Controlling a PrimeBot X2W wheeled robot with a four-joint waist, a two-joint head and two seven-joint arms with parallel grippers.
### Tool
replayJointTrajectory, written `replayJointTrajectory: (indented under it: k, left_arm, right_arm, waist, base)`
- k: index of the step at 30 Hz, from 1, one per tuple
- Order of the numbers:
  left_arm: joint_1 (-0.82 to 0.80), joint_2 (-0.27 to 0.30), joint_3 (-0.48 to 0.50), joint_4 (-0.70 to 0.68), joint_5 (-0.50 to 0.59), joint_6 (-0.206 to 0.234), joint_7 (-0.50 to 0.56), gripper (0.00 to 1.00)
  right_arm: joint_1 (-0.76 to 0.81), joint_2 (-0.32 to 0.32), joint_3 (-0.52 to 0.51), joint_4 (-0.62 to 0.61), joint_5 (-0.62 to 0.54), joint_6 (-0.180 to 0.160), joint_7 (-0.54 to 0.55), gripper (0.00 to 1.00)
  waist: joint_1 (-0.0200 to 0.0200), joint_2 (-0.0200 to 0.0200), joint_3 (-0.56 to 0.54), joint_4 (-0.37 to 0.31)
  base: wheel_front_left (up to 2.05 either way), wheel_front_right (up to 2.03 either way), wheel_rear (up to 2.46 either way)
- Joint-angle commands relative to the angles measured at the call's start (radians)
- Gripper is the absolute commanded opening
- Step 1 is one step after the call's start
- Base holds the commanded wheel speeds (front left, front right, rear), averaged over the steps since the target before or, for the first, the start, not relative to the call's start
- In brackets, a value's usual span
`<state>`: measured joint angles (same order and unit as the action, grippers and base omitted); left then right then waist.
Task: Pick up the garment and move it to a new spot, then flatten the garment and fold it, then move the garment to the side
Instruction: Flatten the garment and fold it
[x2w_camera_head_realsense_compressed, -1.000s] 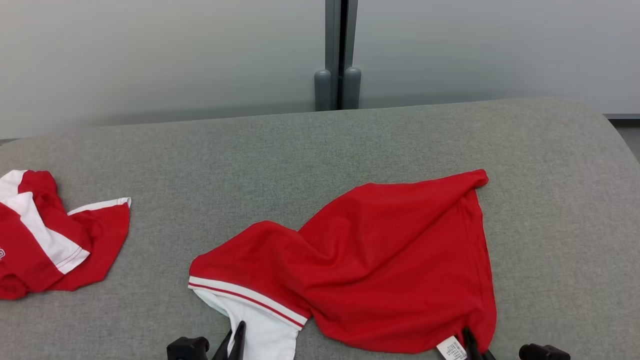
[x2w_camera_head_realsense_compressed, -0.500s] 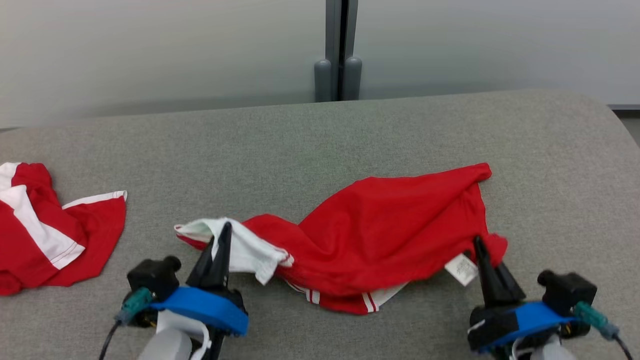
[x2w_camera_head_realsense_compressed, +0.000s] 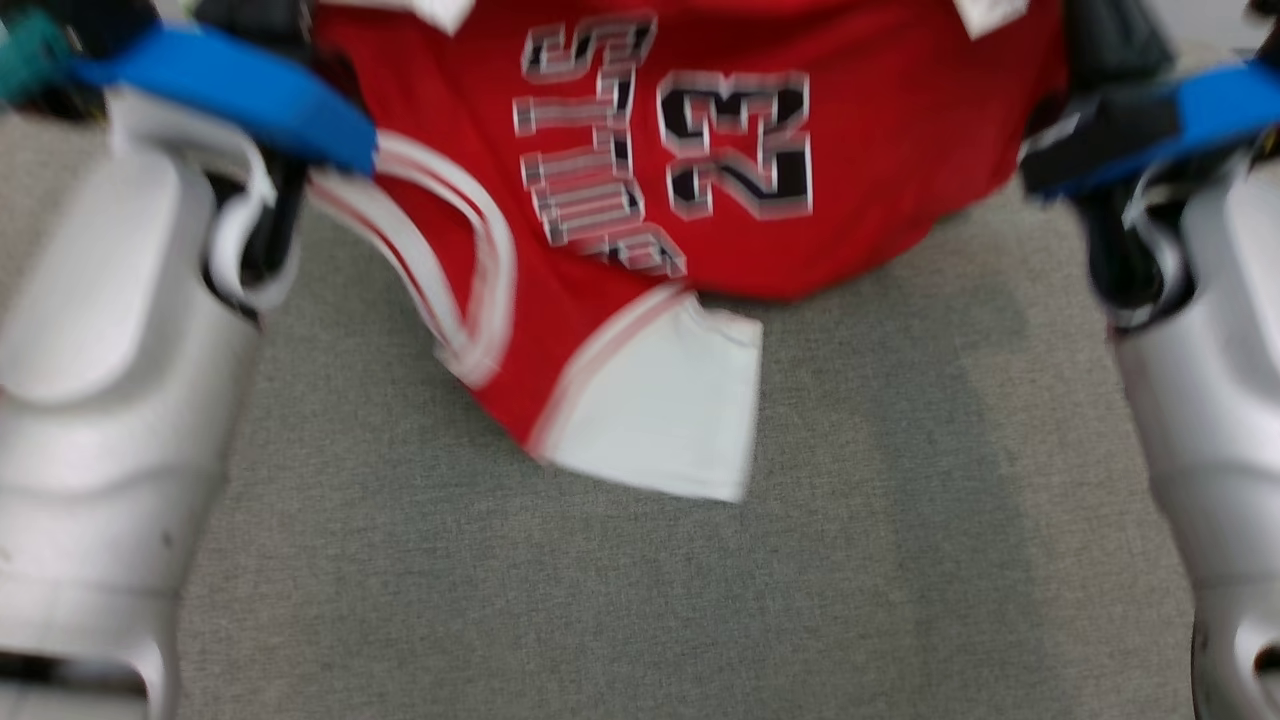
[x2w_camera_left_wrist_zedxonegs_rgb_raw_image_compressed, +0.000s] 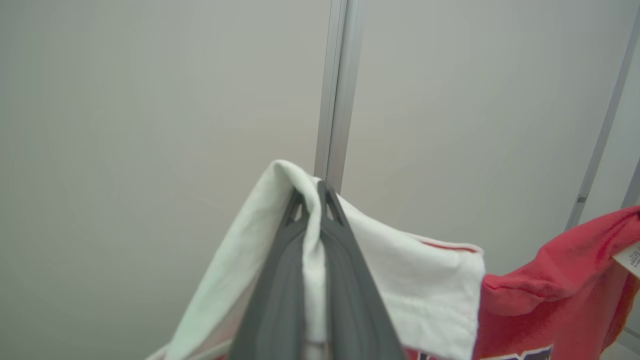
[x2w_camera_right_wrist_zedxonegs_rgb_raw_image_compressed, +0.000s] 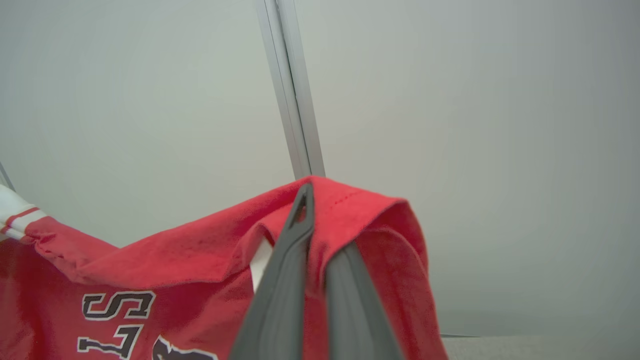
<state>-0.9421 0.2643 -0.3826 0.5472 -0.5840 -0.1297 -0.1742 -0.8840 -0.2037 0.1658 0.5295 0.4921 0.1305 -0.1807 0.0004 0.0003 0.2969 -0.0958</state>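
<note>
The garment (x2w_camera_head_realsense_compressed: 700, 150) is a red jersey with white trim and black-and-white lettering. It hangs in the air above the grey surface (x2w_camera_head_realsense_compressed: 700, 600), stretched between my two arms, blurred in the head view. In the left wrist view my left gripper (x2w_camera_left_wrist_zedxonegs_rgb_raw_image_compressed: 314, 192) is shut on a white fold of the garment (x2w_camera_left_wrist_zedxonegs_rgb_raw_image_compressed: 400, 280). In the right wrist view my right gripper (x2w_camera_right_wrist_zedxonegs_rgb_raw_image_compressed: 310, 200) is shut on a red edge of the garment (x2w_camera_right_wrist_zedxonegs_rgb_raw_image_compressed: 175, 260). A white sleeve panel (x2w_camera_head_realsense_compressed: 670, 410) dangles lowest.
My pale left forearm (x2w_camera_head_realsense_compressed: 100, 400) and right forearm (x2w_camera_head_realsense_compressed: 1210, 400) flank the hanging cloth. A pale wall with a vertical metal strip (x2w_camera_left_wrist_zedxonegs_rgb_raw_image_compressed: 335, 90) stands behind the raised grippers. The grey padded surface spreads below.
Both grippers closed on the garment's near corners and lifted it off the surface, so its printed side now faces the head camera. The head view has also tilted down.
</note>
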Motion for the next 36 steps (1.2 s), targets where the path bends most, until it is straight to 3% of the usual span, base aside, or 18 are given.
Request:
replayJointTrajectory:
  k: [1,10,16,24,29,36]
  left_arm:
    - [-0.103,0.013,-0.012,0.027,0.011,-0.001,0.011,0.00]
    - [-0.526,-0.004,-0.118,0.145,-0.013,-0.001,-0.005,0.00]
    - [-0.625,-0.012,-0.205,0.217,-0.061,-0.001,-0.045,0.00]
    - [-0.463,-0.010,-0.259,0.246,-0.158,-0.001,-0.084,0.00]
    - [-0.233,0.032,-0.240,0.182,-0.163,0.001,-0.092,0.00]
    - [0.183,0.029,-0.146,0.009,-0.133,0.027,-0.092,0.00]
  right_arm:
    - [-0.107,-0.011,-0.003,0.038,0.027,0.001,0.012,0.00]
    - [-0.492,-0.048,0.032,0.204,0.101,0.001,0.010,0.00]
    - [-0.571,-0.055,0.104,0.271,0.140,0.001,-0.024,0.00]
    - [-0.410,-0.061,0.225,0.300,0.195,0.001,-0.068,0.00]
    - [-0.200,-0.064,0.276,0.257,0.244,0.001,-0.084,0.00]
    - [0.150,-0.084,0.232,0.106,0.266,0.001,-0.085,0.00]
  waist:
    - [-0.0004,-0.0003,0.044,0.014]
    - [-0.0004,-0.0003,0.112,0.018]
    - [-0.0004,-0.0003,0.123,0.027]
    - [-0.0004,-0.0003,0.109,0.039]
    - [-0.0004,-0.0003,0.080,0.038]
    - [-0.0004,-0.0003,0.014,0.051]
  base:
    - [0.00,0.00,0.00]
    - [0.00,0.00,0.00]
    - [0.00,0.00,0.00]
    - [0.00,0.00,0.00]
    - [0.00,0.00,0.00]
    - [0.00,0.00,0.00]
